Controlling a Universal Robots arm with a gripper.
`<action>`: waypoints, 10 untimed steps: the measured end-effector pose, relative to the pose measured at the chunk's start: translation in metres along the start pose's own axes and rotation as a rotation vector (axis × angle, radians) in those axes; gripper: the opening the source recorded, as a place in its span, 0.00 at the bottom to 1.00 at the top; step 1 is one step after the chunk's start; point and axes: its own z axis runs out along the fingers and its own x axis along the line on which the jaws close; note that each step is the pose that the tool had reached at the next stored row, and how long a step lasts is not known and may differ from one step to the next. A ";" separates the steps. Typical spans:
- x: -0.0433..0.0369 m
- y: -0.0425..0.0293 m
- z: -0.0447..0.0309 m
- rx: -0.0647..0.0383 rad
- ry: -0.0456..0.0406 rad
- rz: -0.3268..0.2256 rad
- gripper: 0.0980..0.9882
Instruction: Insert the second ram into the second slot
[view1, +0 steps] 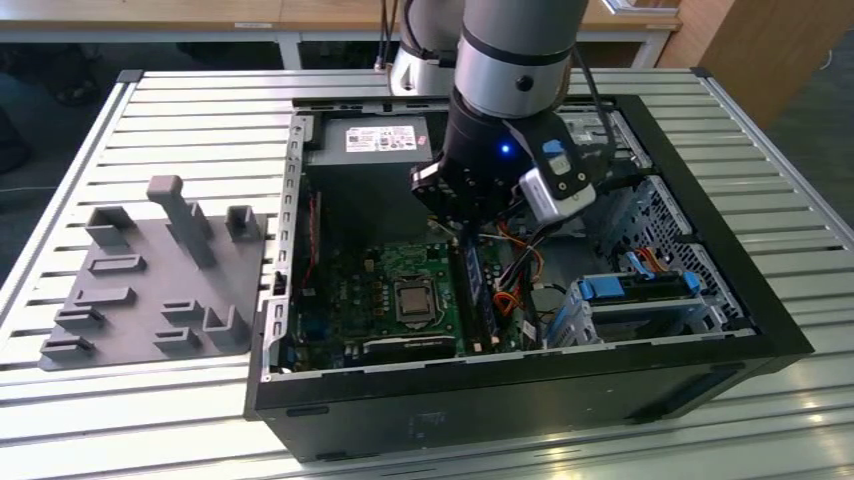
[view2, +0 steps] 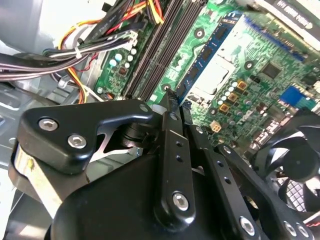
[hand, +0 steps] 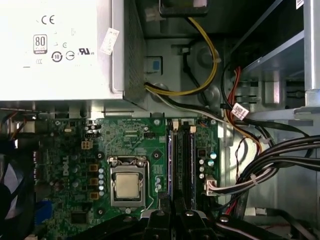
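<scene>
the black gripper (view2: 168, 96) hangs just above the green motherboard (hand: 65, 145), jaws drawn narrow with a memory stick between them. the thin flat blue memory stick (hand: 170, 160) hangs edgewise above the slot bank. it looks light, stiff and fragile, best taken by its top edge. bundled cables (hand: 260, 165) crowd one side.

We are seeing bright light glaring on the slatted table (view1: 801, 430), while the inside of the computer case (view1: 534, 420) is lying in shadow.
</scene>
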 end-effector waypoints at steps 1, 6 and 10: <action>0.0000 -0.0002 0.0011 -0.006 0.0001 0.000 0.04; -0.0016 -0.0004 0.0087 -0.008 0.0002 -0.001 0.04; -0.0032 -0.0004 0.0151 -0.008 0.0002 -0.003 0.04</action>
